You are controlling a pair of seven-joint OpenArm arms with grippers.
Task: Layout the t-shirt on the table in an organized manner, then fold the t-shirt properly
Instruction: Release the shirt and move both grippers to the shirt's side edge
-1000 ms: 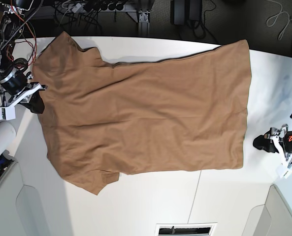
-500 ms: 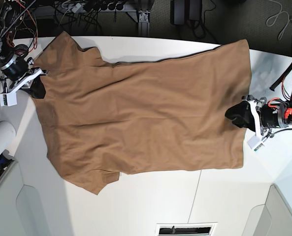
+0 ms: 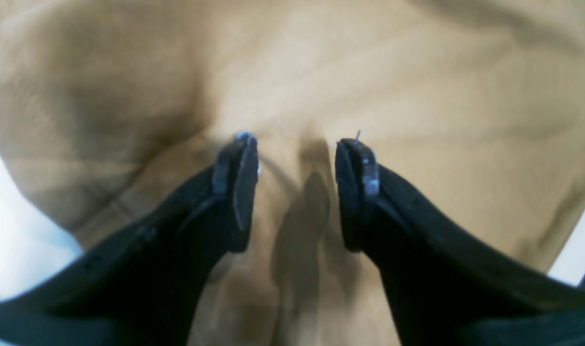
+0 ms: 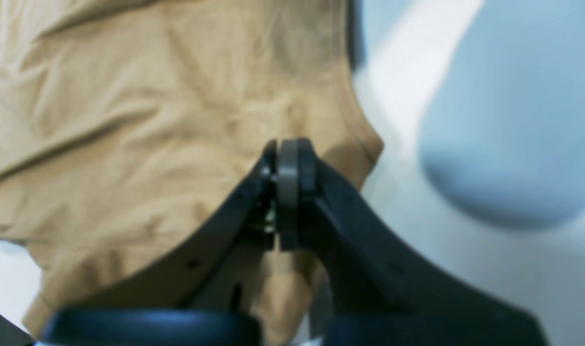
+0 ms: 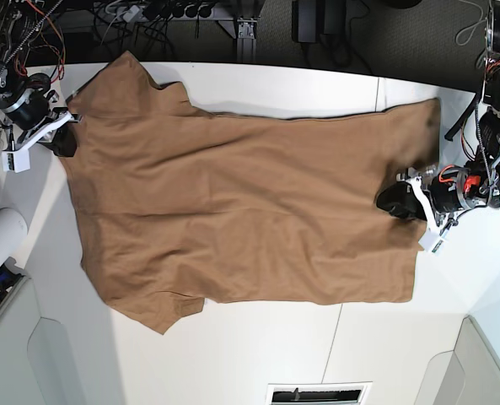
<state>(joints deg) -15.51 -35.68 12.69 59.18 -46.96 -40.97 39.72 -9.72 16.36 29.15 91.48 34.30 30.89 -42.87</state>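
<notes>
- Since a second ago your left gripper point(image 5: 395, 201) has moved in from the bare table point(image 5: 258, 354) onto the t-shirt point(image 5: 233, 211) hem, and that hem corner has drawn outward.
- The t-shirt lies spread across the table, collar end by your right gripper point(image 5: 64, 142), likely so both ends can be tensioned flat.
- Your right gripper is shut and empty above the cloth edge near the shoulder, arm reaching in.
- Your left gripper's jaws stand apart over the hem, holding nothing, wrist pitched down toward the cloth.
</notes>
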